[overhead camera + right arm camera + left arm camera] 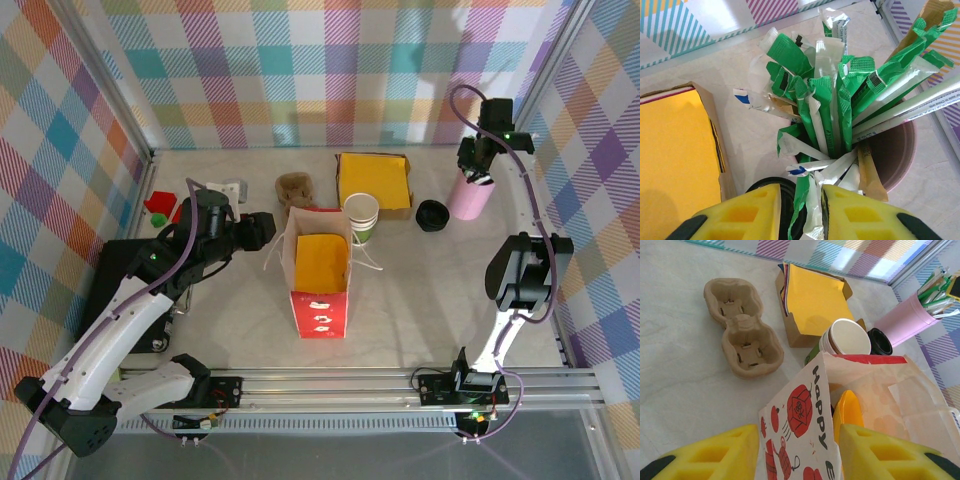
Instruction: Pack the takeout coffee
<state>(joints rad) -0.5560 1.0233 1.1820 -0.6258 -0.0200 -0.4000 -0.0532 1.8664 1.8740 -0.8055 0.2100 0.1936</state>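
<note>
The takeout coffee is out of view. A red-and-white printed paper bag [320, 305] [800, 405] stands open at the table's middle with a yellow napkin inside. My left gripper [268, 230] [800, 440] hangs just left of the bag, with a wide gap between its fingers. A nested stack of paper cups [361, 212] [847, 337] stands right behind the bag. My right gripper [478, 172] [801, 192] hangs over a pink cup [468, 200] [895, 160]. Its jaws are narrow around a green and a white wrapped straw [812, 200], with a sliver of gap left.
A black lid [432, 215] [880, 341] lies between the cup stack and the pink cup. A box of yellow napkins [374, 180] [812, 297] and a pulp cup carrier [293, 188] [742, 327] sit at the back. Red and green bits [158, 205] lie far left.
</note>
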